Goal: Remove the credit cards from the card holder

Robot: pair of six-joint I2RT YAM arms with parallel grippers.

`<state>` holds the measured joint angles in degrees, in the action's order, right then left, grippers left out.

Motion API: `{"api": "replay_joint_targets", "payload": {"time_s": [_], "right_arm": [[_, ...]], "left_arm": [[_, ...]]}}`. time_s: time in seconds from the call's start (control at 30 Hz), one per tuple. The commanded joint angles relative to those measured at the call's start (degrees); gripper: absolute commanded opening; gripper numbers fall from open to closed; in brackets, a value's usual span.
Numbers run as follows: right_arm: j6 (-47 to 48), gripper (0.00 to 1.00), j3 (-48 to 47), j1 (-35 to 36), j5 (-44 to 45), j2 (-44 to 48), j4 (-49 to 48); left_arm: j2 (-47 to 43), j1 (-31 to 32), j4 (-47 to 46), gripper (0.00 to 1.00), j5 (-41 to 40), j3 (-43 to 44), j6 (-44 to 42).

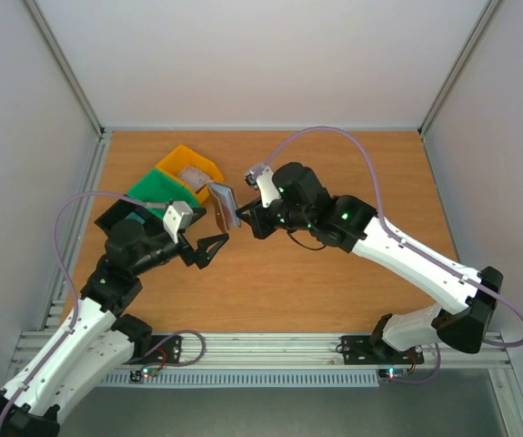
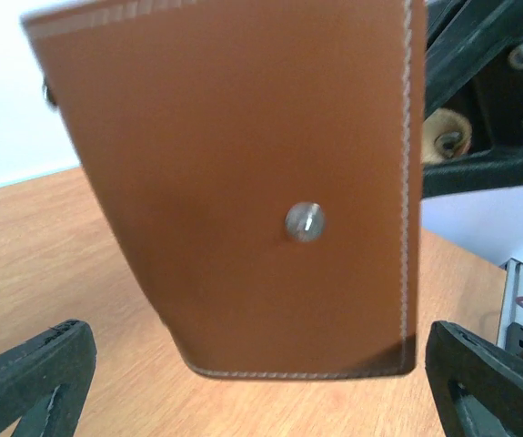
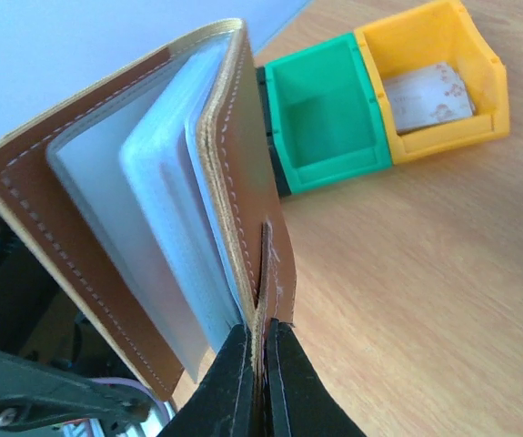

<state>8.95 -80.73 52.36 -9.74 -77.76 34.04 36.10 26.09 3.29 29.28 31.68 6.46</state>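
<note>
Pinching the snap tab point(image 3: 274, 273) between its two closed fingers, your right gripper point(image 3: 261, 344) holds the card holder point(image 3: 106, 228) up in the air, above the table point(image 3: 443, 300) and not touching it. The grasp is only on this narrow tab at the edge of one cover. I judge this is on purpose: the two brown covers hang free and spread a little, so the pale plastic sleeves point(image 3: 161, 228) between them fan out and can be reached from the side.

Your left gripper point(image 2: 261, 378) is released, with its fingers wide apart. It grasps nothing. It stands just beside the card holder, facing the brown outside cover with the metal stud point(image 2: 305, 221), and the lower edge of the cover lies between the two fingers without touching them. This looks like a position for coming in again at a sleeve or at the other cover, while the right side keeps the holder steady.

No credit card shows in the sleeves from these views, so you cannot tell whether any is inside. Behind the holder, the green bin point(image 3: 329, 109) and the yellow bin point(image 3: 479, 82) stand touching each other on the far left of the table, probably as the place for what comes out. The green one looks bare inside. The yellow one has a pale flat piece point(image 3: 429, 96) with faint marks, and I cannot say what it is.
</note>
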Motion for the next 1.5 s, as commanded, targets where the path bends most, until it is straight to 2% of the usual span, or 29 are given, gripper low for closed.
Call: {"api": "replay_joint_targets", "payload": {"time_s": [0.0, 0.1, 0.27, 0.37, 0.53, 0.6, 0.8, 0.9, 1.07, 1.2, 1.23, 1.37, 1.4, 1.47], "right_arm": [[-1.1, 0.01, -2.4, 0.7, 6.3, -0.5, 2.6], [-0.1, 0.01, -3.4, 0.7, 5.6, -1.2, 3.7], [3.4, 0.01, -3.9, 0.7, -1.5, -0.9, 2.7], [3.7, 0.01, -4.3, 0.7, -0.8, -1.4, 3.7], [2.4, 0.01, -6.0, 0.7, 0.9, -4.3, 5.0], [1.8, 0.01, -5.8, 0.8, 0.4, -4.8, 4.0], [2.5, 0.01, -5.5, 1.2, -1.3, -4.8, 3.5], [2.9, 0.01, -5.0, 1.1, -0.1, -3.9, 3.9], [3.7, 0.01, -4.5, 0.9, -3.0, -2.7, 2.6], [4.2, 0.01, -4.2, 0.2, -4.5, -2.1, 2.5], [4.3, 0.01, -3.9, 0.0, -5.0, -1.9, 2.3], [4.6, 0.01, -2.3, -0.9, -6.8, -1.1, 1.5], [4.9, 0.01, -2.0, -1.1, -7.0, -0.9, 1.4], [5.6, 0.01, -1.1, -1.4, -7.1, -0.5, 1.3]], "left_arm": [[-0.5, 0.1, -2.6, 0.99, 0.5, -0.1, -1.1], [0.2, 0.1, -2.4, 0.99, -0.4, 0.8, -0.9], [1.0, 0.1, -0.9, 0.98, -5.2, 1.7, -1.0], [0.8, 0.1, -0.4, 0.98, -6.3, 1.7, -3.7], [1.4, 0.1, 0.5, 0.99, 3.6, 2.2, -4.7], [1.6, 0.1, 0.7, 0.99, 4.2, 1.8, -2.3], [2.9, -1.1, 0.5, 0.97, -7.1, 2.9, 1.1], [2.2, -1.9, 4.0, 0.83, -7.4, 2.8, 1.1], [0.1, -2.9, 5.8, 0.64, -6.4, 1.9, 1.4], [-0.9, -4.0, 6.0, 0.48, -1.0, 2.4, 1.4], [-1.2, -4.1, 5.8, 0.43, 0.8, 2.5, 1.3], [-1.7, -4.4, 5.3, 0.08, 4.2, 3.0, 1.6], [-1.8, -4.4, 5.2, 0.02, 5.0, 3.2, 1.9], [-1.7, -4.5, 6.0, 0.0, 5.2, 3.5, 2.2]]}}
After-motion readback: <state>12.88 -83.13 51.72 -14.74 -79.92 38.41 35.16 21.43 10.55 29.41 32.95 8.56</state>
